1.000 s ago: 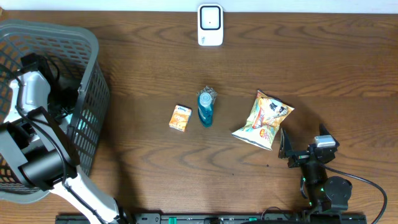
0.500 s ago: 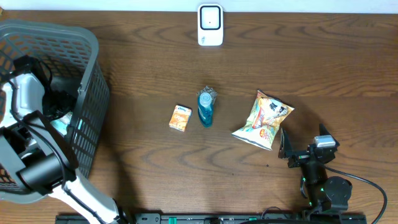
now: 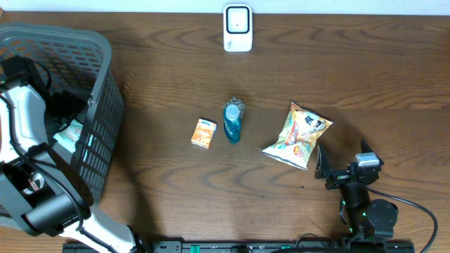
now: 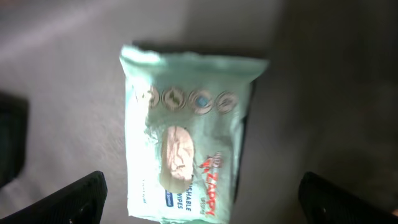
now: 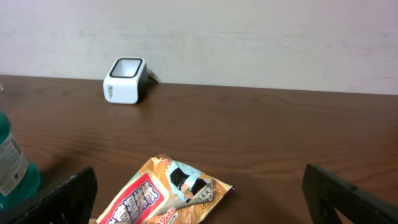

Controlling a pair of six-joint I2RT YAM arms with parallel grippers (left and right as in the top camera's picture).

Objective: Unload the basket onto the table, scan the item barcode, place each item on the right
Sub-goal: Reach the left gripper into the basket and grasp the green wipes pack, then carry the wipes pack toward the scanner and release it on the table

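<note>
Gaping wide and gripping nothing at the left gripper (image 4: 202,196), down inside the basket (image 3: 98,77) at the overhead's left edge, with the wipes pack (image 4: 183,134) lying flat below, centred in the wrist view. Likewise released and empty at the right gripper (image 5: 202,196), lower right of the overhead, just beside the chips bag (image 3: 297,135). Farther out: bottle (image 3: 232,121) and box (image 3: 204,133) mid-frame, scanner (image 3: 238,28) at top centre.

This looks like a mock shop checkout on a dark wooden table (image 3: 365,70). A white barcode scanner (image 3: 238,28) stands at the far edge against a plain pale wall (image 5: 249,37). A grey mesh shopping basket (image 3: 107,67) sits well to its left. Packaged goods lie in front of it: a small orange box (image 3: 204,133), a blue bottle (image 3: 232,122) and a snack bag (image 3: 298,135).
</note>
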